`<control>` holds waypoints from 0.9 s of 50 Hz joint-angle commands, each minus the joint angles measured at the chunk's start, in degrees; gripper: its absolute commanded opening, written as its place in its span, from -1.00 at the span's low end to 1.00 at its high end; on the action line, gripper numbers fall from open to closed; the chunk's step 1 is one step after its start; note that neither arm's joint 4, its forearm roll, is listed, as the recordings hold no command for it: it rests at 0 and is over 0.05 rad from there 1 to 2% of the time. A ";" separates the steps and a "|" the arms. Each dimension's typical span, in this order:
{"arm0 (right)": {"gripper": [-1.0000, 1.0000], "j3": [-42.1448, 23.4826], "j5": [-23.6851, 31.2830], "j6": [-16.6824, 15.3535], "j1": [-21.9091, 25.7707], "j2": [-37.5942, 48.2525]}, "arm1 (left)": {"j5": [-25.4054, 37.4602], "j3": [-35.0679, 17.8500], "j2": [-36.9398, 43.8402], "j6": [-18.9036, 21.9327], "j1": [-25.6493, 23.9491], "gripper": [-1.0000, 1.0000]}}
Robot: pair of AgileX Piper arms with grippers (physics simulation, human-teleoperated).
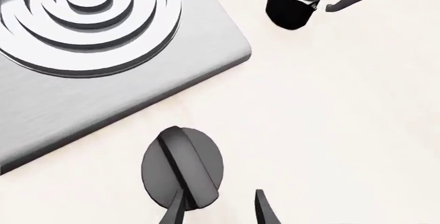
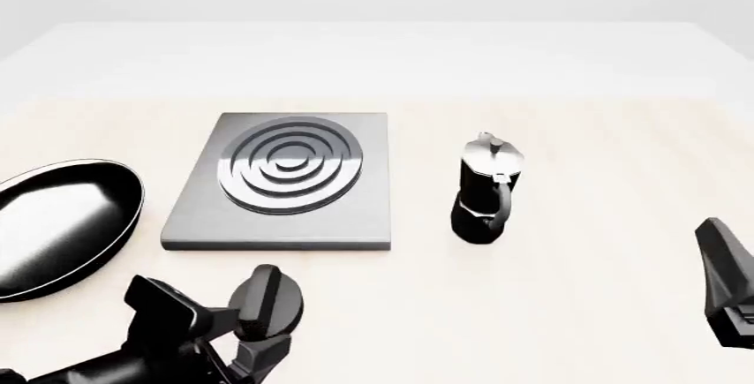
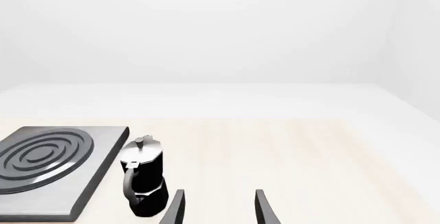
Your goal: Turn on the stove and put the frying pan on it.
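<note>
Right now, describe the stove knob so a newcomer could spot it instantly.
Find the stove, the big grey square plate with burner rings. On the table just in front of its near edge sits the knob, a small dark round disc with a raised grip ridge, right by the left gripper. It is far smaller than the frying pan at its left.

The stove (image 2: pixel 282 192) is brushed grey metal, satin rather than mirror-bright, with raised rings that catch the light. Left of it, the frying pan (image 2: pixel 53 225) is glossy black with a thin pale rim. Just ahead of the left gripper (image 2: pixel 253 353), the round knob (image 2: pixel 268 300) is matt black. The moka pot (image 2: pixel 486 190) has a shiny silver top and glossy black body. The table (image 2: pixel 589 252) is pale, smooth, faintly wood-grained.
</note>
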 commanded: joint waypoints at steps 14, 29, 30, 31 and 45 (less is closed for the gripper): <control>1.00 0.00 0.00 0.00 0.00 0.00 | -3.32 -0.81 2.54 -3.21 -6.34 1.00; 1.00 0.00 0.00 0.00 0.00 0.00 | 1.62 -4.60 -0.50 -2.47 -5.02 1.00; 1.00 0.00 0.00 0.00 0.00 0.00 | -0.47 -4.48 1.27 -2.18 -4.66 1.00; 1.00 0.00 0.00 0.00 0.00 0.00 | 0.14 -4.84 0.92 -2.28 -4.64 1.00; 1.00 0.00 0.00 0.00 0.00 0.00 | 2.59 -6.65 -1.37 -2.65 -4.53 1.00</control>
